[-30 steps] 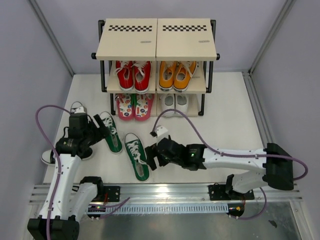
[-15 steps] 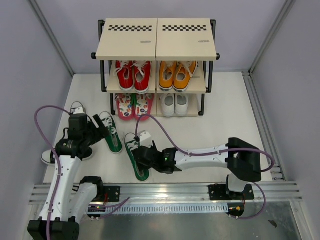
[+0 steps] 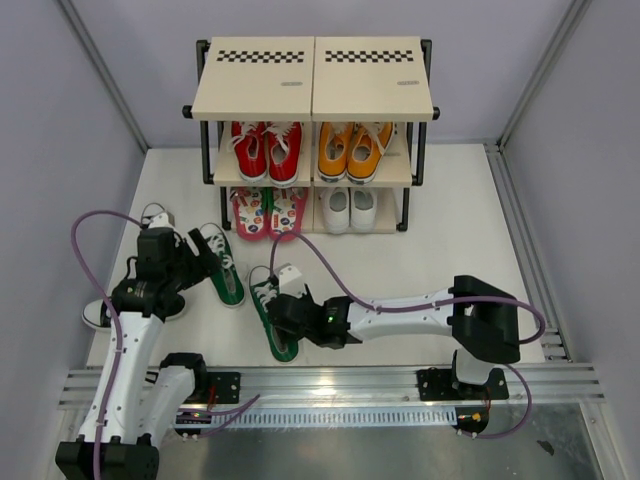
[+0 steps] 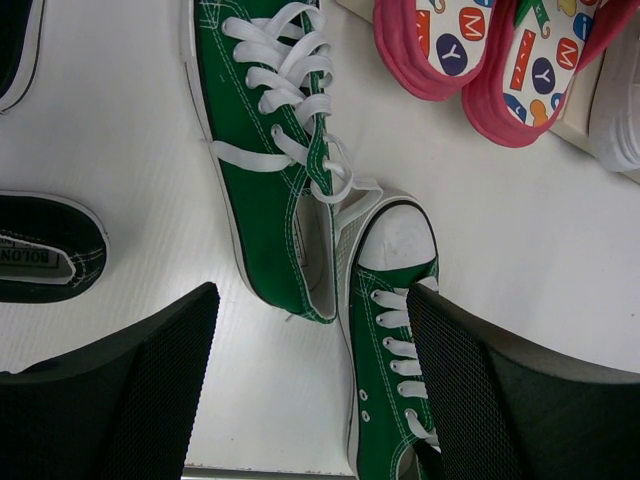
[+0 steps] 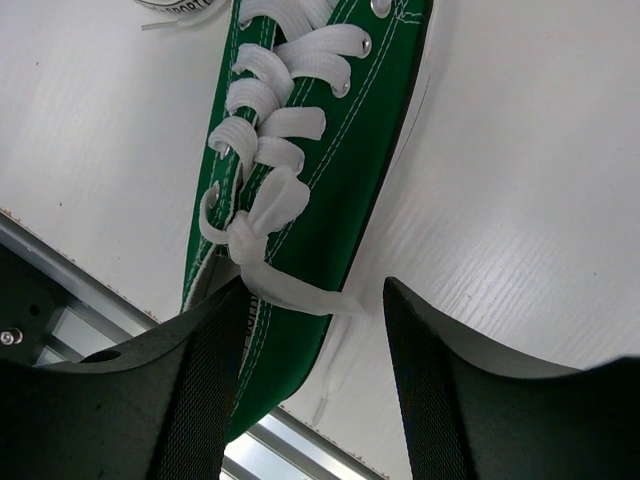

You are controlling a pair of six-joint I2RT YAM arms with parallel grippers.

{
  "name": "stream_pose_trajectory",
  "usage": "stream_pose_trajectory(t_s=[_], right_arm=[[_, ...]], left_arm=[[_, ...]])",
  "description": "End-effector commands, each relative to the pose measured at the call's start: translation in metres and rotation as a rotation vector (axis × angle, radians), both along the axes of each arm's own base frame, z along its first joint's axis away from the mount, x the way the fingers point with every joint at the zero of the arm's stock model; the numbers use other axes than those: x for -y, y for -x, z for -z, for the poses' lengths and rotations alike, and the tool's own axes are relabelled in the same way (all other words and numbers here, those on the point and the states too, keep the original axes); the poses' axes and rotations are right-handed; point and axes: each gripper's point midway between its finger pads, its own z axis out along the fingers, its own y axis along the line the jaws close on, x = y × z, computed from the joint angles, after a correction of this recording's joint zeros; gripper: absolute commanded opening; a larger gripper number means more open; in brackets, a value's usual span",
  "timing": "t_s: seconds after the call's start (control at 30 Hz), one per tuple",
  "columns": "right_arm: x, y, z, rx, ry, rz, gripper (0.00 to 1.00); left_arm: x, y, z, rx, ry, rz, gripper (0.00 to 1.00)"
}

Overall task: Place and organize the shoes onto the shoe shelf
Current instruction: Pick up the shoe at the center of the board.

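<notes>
Pick-up pending: one shoe straddled, nothing gripped.

The shoe shelf (image 3: pixel 315 95) stands at the far side of the table (image 3: pixel 450 220). The near green sneaker (image 5: pixel 300 190) lies on the table between the parted jaws of my right gripper (image 5: pixel 310 400), unclamped. My left gripper (image 4: pixel 310 400) hangs wide apart, empty, over the other green sneaker (image 4: pixel 270 180). Risk, I judge: fingers catching the loose lace (image 5: pixel 290 290) instead of the sidewalls, letting the shoe swing free.

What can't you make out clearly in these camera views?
Black sneakers: left wrist view cuts them at its left edge; top view, the left arm covers most.
White shoes: top view, far ends hidden under the shoe shelf's middle board.
Near green sneaker: top view, the right gripper covers part of its middle; right wrist view, unclear whether the jaws touch it.
</notes>
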Motion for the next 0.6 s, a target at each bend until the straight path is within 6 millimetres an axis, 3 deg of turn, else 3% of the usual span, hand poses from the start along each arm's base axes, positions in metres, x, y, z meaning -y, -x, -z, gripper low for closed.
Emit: stream_pose_trajectory(t_s=[0.0, 0.27, 0.57], right_arm=[[-0.008, -0.003, -0.006, 0.024, 0.005, 0.001, 0.60], [-0.014, -0.006, 0.005, 0.036, 0.064, 0.005, 0.58], [-0.005, -0.024, -0.001, 0.120, 0.099, 0.087, 0.42]], left_arm=[[0.004, -0.003, -0.007, 0.047, 0.007, 0.024, 0.79], [0.005, -0.003, -0.008, 0.050, 0.011, 0.028, 0.79], [0.006, -0.003, -0.009, 0.057, 0.016, 0.037, 0.79]])
